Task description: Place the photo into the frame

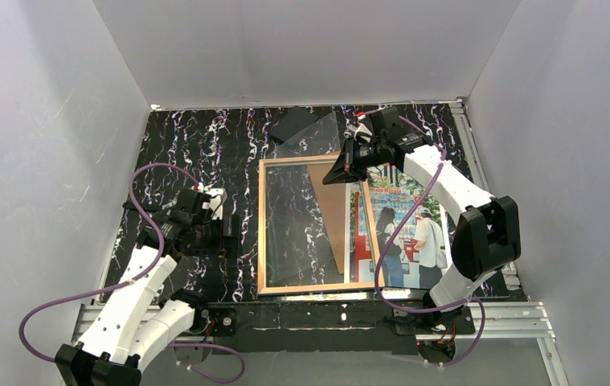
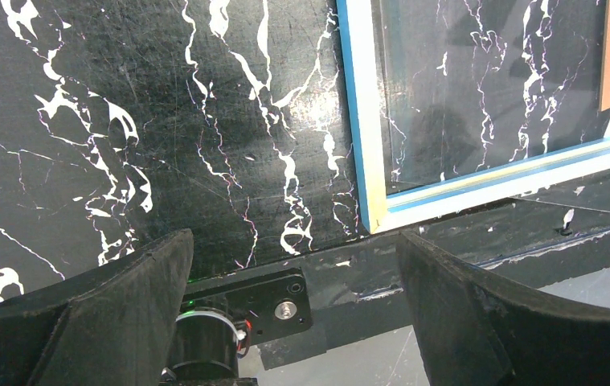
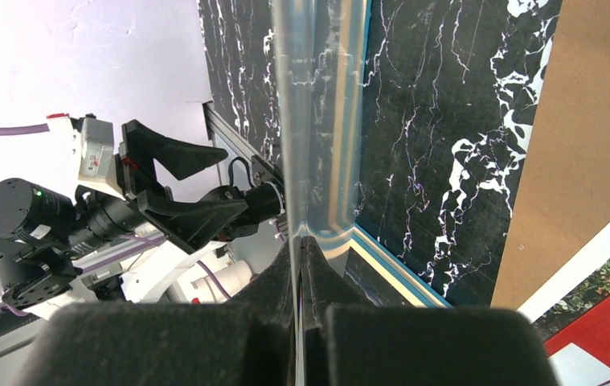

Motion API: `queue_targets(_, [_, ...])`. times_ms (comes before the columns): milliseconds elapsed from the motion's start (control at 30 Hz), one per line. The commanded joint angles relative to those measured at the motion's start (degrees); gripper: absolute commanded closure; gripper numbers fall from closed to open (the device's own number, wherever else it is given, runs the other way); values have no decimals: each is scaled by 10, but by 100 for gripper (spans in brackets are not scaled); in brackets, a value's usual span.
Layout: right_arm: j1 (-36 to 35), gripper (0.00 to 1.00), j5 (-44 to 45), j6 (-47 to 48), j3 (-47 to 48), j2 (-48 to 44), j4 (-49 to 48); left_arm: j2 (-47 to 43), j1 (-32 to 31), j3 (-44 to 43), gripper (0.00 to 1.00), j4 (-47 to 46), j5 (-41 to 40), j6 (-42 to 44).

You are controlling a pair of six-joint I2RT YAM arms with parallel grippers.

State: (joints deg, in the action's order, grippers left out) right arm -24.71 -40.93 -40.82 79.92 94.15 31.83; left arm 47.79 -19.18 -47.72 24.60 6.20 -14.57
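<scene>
The frame (image 1: 263, 233) lies flat mid-table, tan wood face up; its blue edge shows in the left wrist view (image 2: 362, 161) and the right wrist view (image 3: 402, 269). My right gripper (image 1: 337, 171) is shut on the edge of a clear pane (image 1: 305, 153), which is tilted up over the frame's far right part. The closed fingertips (image 3: 301, 245) pinch that thin pane (image 3: 317, 121). The photo (image 1: 410, 229) lies face up at the right, its left side under the frame; a red corner shows (image 3: 607, 330). My left gripper (image 1: 225, 233) hovers open and holds nothing left of the frame (image 2: 293, 257).
A plain brown backing board (image 1: 332, 213) lies slanted inside the frame's opening, also visible from the right wrist (image 3: 583, 137). A small black slab (image 1: 297, 125) sits at the back. A metal rail (image 1: 366, 310) runs along the near table edge. White walls enclose three sides.
</scene>
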Motion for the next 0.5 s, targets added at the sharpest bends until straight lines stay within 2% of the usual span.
queue_targets(0, [-7, 99, -15, -7, -13, -15, -27, 5, 3, 5, 2, 53, -2, 1])
queue_targets(467, [-8, 99, -3, -39, -24, -30, -34, 9, 4, 4, 2, 55, -2, 1])
